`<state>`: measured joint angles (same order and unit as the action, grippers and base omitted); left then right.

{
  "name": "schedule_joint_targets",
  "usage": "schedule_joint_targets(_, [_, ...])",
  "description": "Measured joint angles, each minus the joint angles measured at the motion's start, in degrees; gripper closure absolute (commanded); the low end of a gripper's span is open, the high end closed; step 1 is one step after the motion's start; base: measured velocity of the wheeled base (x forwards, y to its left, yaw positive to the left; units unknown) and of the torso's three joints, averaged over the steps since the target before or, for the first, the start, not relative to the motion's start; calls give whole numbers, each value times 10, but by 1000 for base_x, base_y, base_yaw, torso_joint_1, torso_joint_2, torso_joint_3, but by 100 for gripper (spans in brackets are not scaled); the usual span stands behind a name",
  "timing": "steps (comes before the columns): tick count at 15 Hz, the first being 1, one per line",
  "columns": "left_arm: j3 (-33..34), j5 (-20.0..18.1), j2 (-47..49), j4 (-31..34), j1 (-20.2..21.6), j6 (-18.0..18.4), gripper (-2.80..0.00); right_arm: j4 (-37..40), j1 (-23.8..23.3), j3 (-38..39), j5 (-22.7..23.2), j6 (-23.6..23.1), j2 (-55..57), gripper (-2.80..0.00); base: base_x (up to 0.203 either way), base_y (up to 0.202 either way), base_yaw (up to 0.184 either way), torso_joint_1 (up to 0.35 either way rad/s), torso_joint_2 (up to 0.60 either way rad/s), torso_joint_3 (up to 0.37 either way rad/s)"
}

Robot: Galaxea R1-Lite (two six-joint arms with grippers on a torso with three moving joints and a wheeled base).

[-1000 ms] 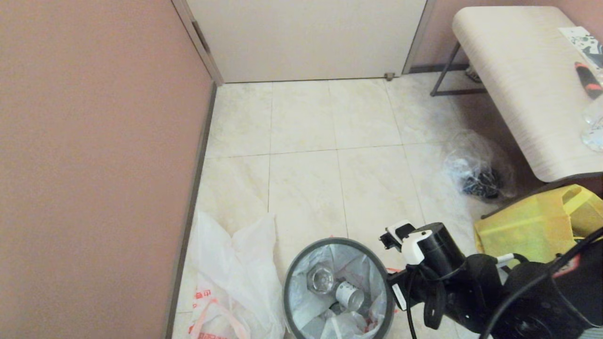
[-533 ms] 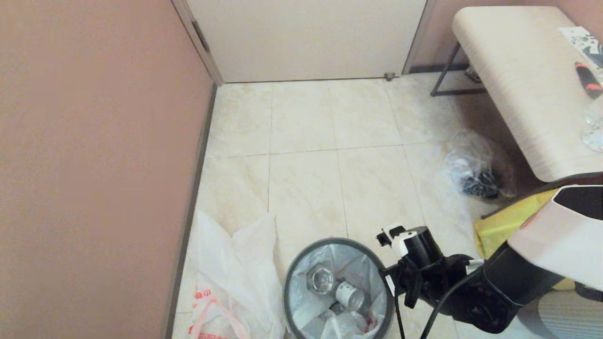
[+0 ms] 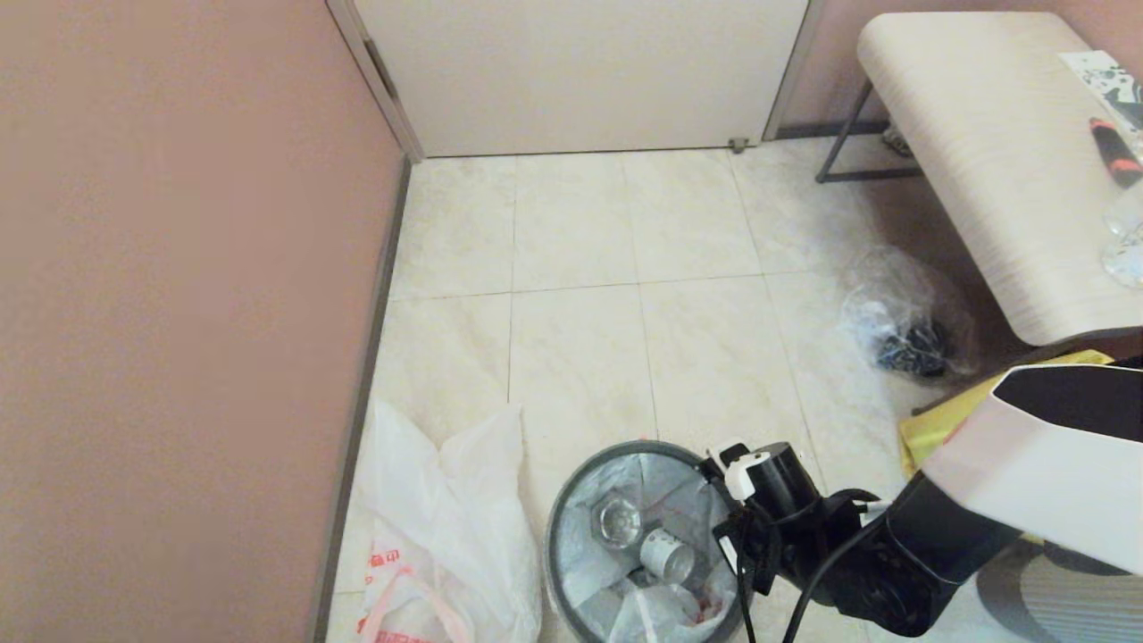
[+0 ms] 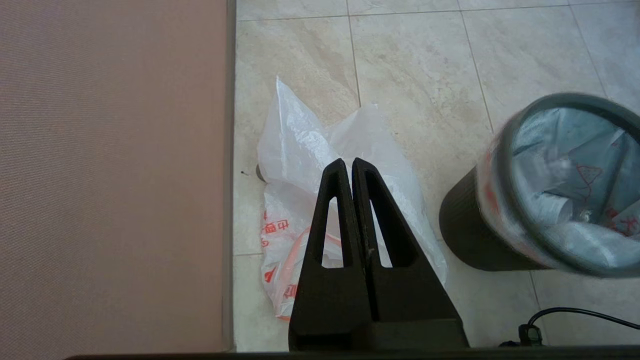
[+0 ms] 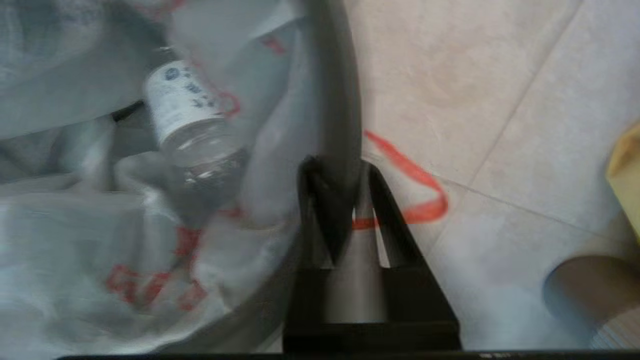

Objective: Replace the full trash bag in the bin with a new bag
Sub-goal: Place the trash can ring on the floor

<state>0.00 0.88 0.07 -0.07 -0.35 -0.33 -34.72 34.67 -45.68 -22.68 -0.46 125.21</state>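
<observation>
"Where did the right gripper (image 5: 350, 210) sit?"

"At the near-right edge of the bin (image 3: 571, 500), one finger inside the grey rim hoop (image 5: 340, 115), one outside, clamped on it. The full trash bag (image 3: 643, 545) lay just inside the jaws."

"And the left gripper (image 4: 351, 167)?"

"Pressed together, empty, hanging above the new bag (image 3: 446, 518), limp on the floor between bin and wall (image 3: 179, 313)."
</observation>
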Motion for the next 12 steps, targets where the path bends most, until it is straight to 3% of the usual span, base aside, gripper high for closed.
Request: schedule_joint_targets(12, [0,0,0,0,0,0,0,72,90,-10,-36,-12,-92,0,0,0,0,0,0,0])
